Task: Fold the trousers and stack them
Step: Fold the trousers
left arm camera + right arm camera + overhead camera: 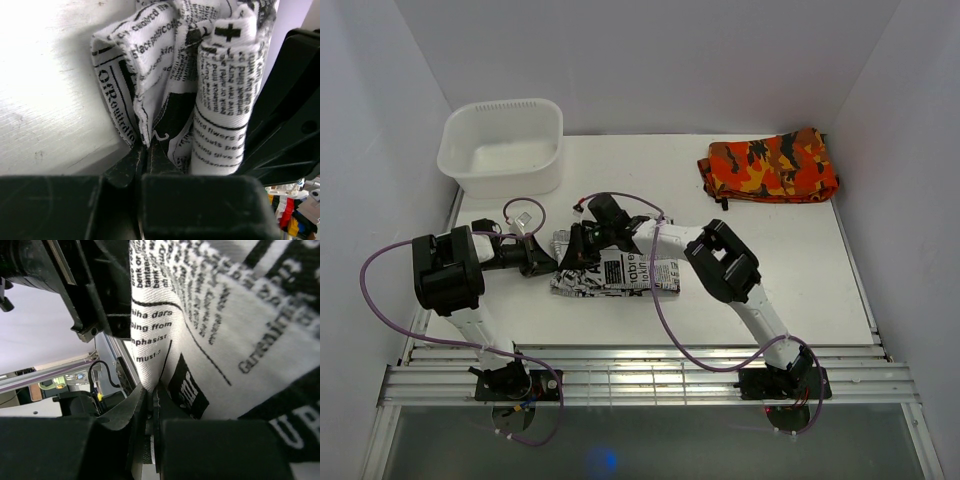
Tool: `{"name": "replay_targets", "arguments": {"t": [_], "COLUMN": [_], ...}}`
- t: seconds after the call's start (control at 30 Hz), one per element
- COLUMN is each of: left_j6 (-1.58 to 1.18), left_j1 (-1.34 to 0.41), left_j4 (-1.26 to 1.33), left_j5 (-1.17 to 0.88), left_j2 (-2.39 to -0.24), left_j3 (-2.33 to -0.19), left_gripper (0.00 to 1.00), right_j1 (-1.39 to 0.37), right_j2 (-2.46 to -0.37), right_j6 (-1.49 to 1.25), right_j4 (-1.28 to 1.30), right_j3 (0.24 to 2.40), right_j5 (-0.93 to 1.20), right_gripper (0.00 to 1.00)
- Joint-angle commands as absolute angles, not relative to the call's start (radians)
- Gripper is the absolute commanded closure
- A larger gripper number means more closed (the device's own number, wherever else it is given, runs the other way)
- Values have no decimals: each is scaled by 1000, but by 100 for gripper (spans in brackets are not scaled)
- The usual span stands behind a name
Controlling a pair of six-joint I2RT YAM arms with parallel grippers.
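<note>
The trousers (630,272), white fabric with black newspaper text, lie folded in a small bundle on the table, left of centre. My left gripper (546,258) is at the bundle's left end, shut on a fold of the trousers (145,75); its fingers (150,157) pinch the cloth. My right gripper (582,245) reaches in from the right over the bundle's far left part and is shut on a fold of the trousers (210,315); its fingers (150,400) press together on the fabric. The two grippers are close together.
A white plastic basin (502,145) stands at the back left. An orange, red and black camouflage garment (770,166) lies folded at the back right. The table (770,270) has a railed front edge (650,380). White walls close in both sides.
</note>
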State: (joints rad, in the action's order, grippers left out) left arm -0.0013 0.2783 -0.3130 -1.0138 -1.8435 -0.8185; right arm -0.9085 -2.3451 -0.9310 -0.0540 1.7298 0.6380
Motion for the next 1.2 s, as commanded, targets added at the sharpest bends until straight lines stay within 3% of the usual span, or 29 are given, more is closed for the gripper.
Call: {"name": "replay_targets", "arguments": {"t": [0.0, 0.03, 0.07, 0.1, 0.33, 0.47, 0.57, 0.67, 0.77, 0.9, 1.03, 1.17], "left_j6": [23, 23, 21, 20, 49, 71, 110, 213, 355, 462, 500, 612], "left_j1": [258, 258, 259, 261, 327, 383, 423, 426, 387, 261, 114, 92], "left_j4": [-311, -314, -318, -327, -465, -540, -604, -693, -820, -988, -1041, -1147], "left_j5": [-943, -937, -928, -917, -896, -888, -891, -920, -966, -1015, -1025, -1049], "left_j2": [-1855, -1849, -1842, -1829, -1734, -1671, -1625, -1562, -1519, -1509, -1584, -1736], "left_j3": [-811, -813, -818, -831, -942, -999, -1049, -1087, -1138, -1176, -1161, -1152], "left_gripper": [86, 81, 77, 69, 45, 37, 33, 30, 29, 32, 34, 38], "right_j1": [-943, -942, -939, -931, -879, -850, -813, -741, -675, -617, -578, -558], "right_j2": [-2365, -2365, -2358, -2352, -2263, -2175, -2110, -2051, -1988, -1930, -1873, -1853], "right_j6": [-942, -927, -914, -899, -827, -787, -733, -648, -445, -168, -63, -41], "right_j4": [-161, -164, -167, -170, -205, -264, -268, -223, -60, 263, 397, 402], "right_j3": [1764, 1773, 1787, 1790, 1783, 1744, 1691, 1634, 1583, 1536, 1415, 1312], "right_j5": [687, 692, 698, 701, 752, 842, 891, 943, 977, 973, 992, 1038], "right_gripper": [89, 85, 74, 70, 49, 25, 17, 14, 26, 31, 32, 34]}}
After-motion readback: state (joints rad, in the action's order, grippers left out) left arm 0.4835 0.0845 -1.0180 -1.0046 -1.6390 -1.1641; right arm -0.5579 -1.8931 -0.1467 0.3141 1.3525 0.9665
